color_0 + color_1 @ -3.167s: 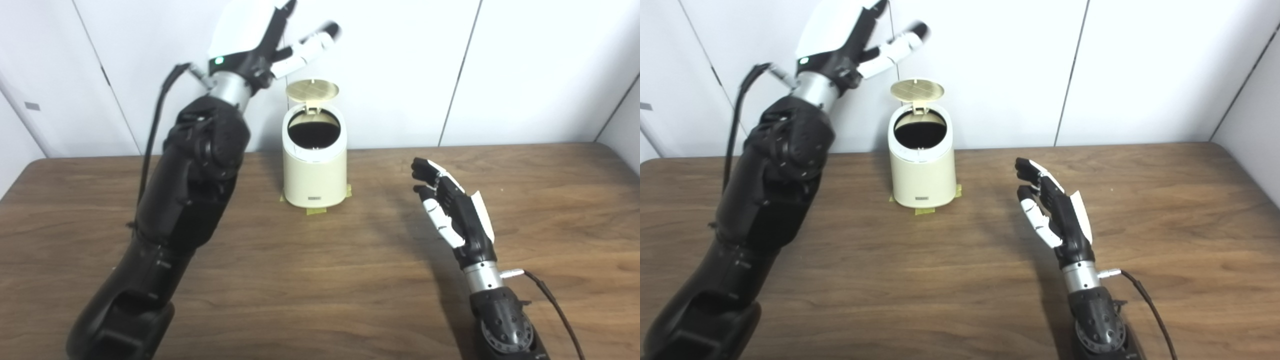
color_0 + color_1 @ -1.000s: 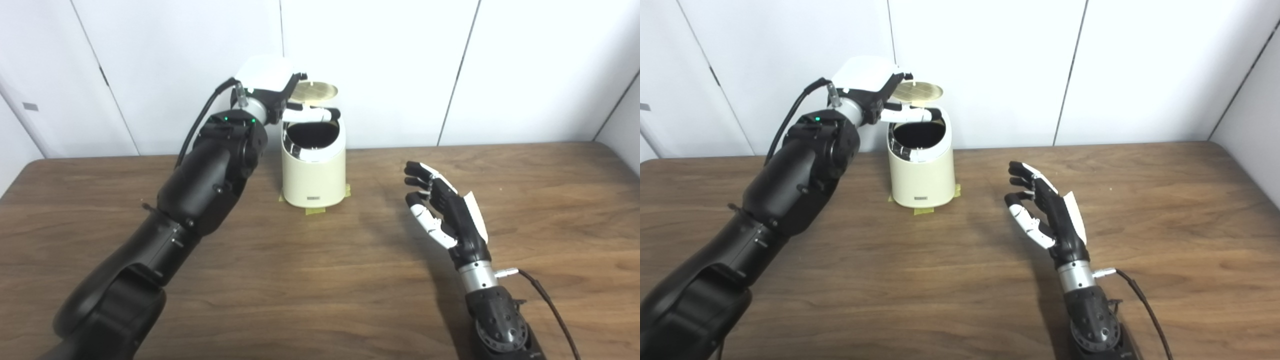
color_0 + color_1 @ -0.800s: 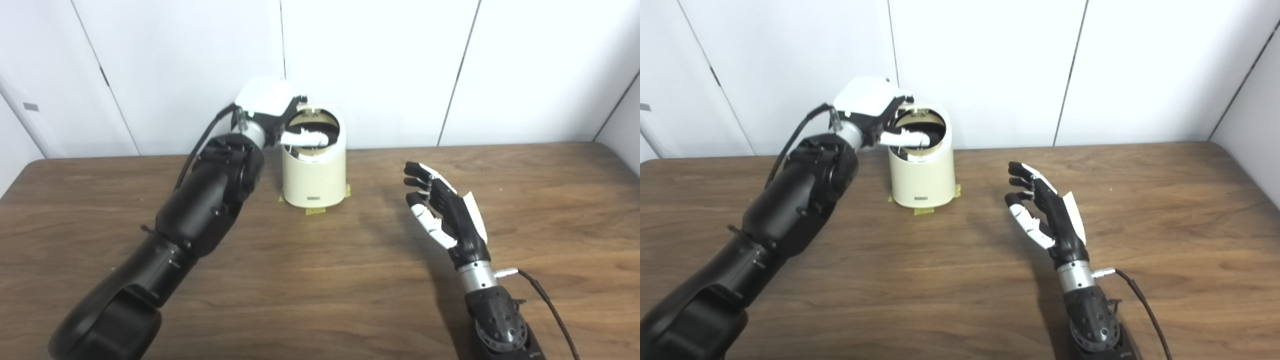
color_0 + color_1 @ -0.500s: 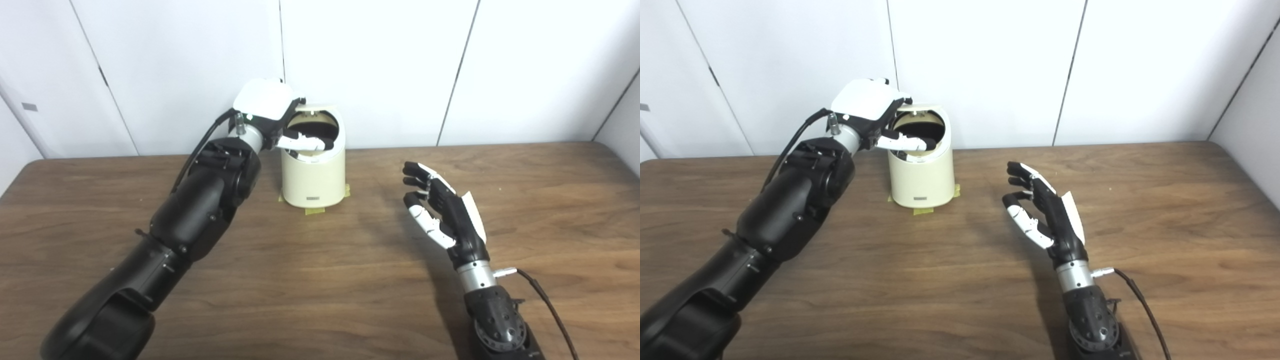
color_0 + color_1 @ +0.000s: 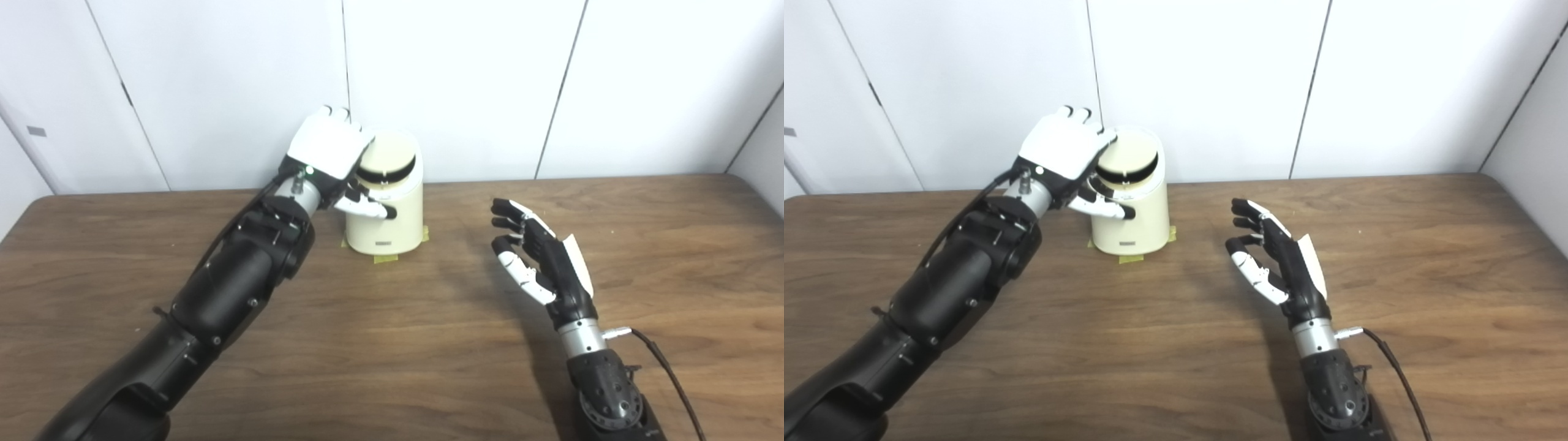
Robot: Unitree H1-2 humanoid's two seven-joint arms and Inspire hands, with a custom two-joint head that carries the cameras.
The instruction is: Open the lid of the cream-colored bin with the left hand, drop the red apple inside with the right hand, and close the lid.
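Observation:
The cream-colored bin stands at the back middle of the table on bits of tape. Its round lid lies almost flat on top, with a thin dark gap at the front. My left hand is open at the bin's left side, fingers spread beside the lid, thumb across the bin's upper front. My right hand is open and empty, held upright above the table right of the bin. No red apple shows in either view.
The brown wooden table runs to a white panelled wall just behind the bin. A thin cable trails from my right wrist.
The lid has come down from standing upright to nearly shut. My left hand dropped from high above the bin, pushed the lid down, and is still at the lid's left edge. The right hand barely moved.

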